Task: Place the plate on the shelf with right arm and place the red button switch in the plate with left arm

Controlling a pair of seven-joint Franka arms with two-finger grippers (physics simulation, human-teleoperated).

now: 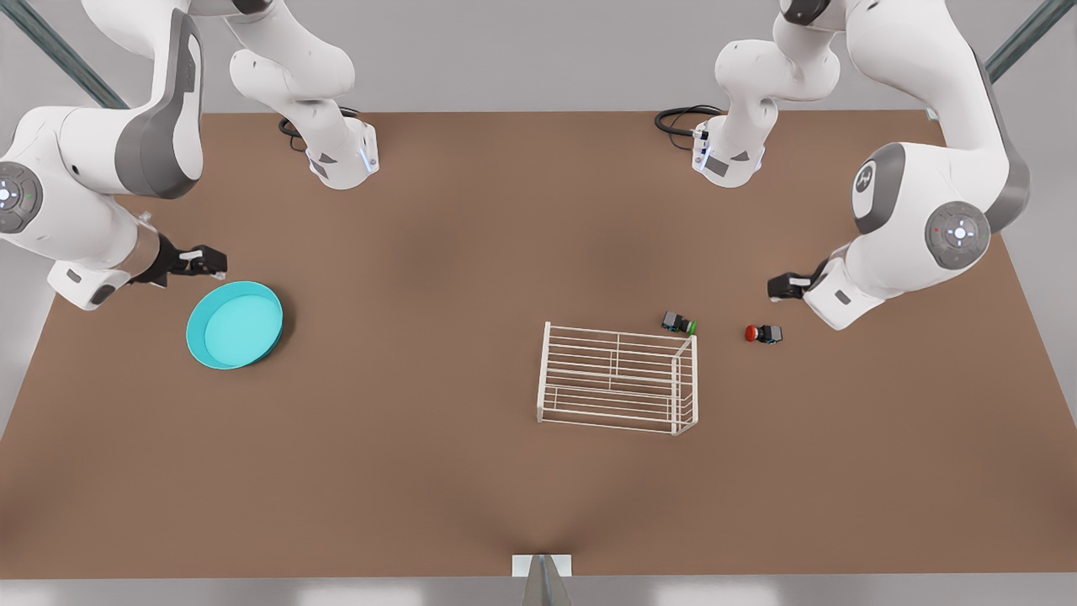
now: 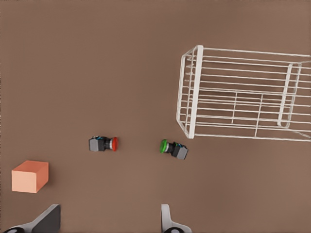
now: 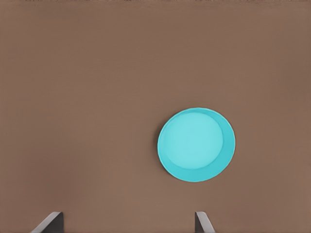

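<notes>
The brown surface (image 1: 471, 252) carries everything, and nothing of the job is done yet: my first step, as I judge it, is to get my right gripper (image 1: 206, 263) onto the plate (image 1: 235, 324), so that is where care counts. It hovers just beside the plate's far rim on the front view's left, fingers (image 3: 51, 222) spread wide and holding nothing. I think the rim is the only thing to pinch on so shallow a dish, so I should come down with one finger inside the wall and one outside, square to the edge, and close firmly enough that it does not tip when lifted. The plate is a round turquoise dish with a raised rim and a paler cyan floor, lying flat and well apart from the shelf (image 1: 618, 379), a white wire rack with an upright panel at one end, standing near the middle. The plate looks clearly narrower than that rack, so I would set it down centred. My left gripper (image 1: 784, 286) waits on the front view's right, fingers (image 2: 167, 221) parted and empty, near the red button switch (image 1: 762, 333), which lies on its side between the orange cube (image 2: 30, 176) and the green-capped switch (image 1: 679, 322).
</notes>
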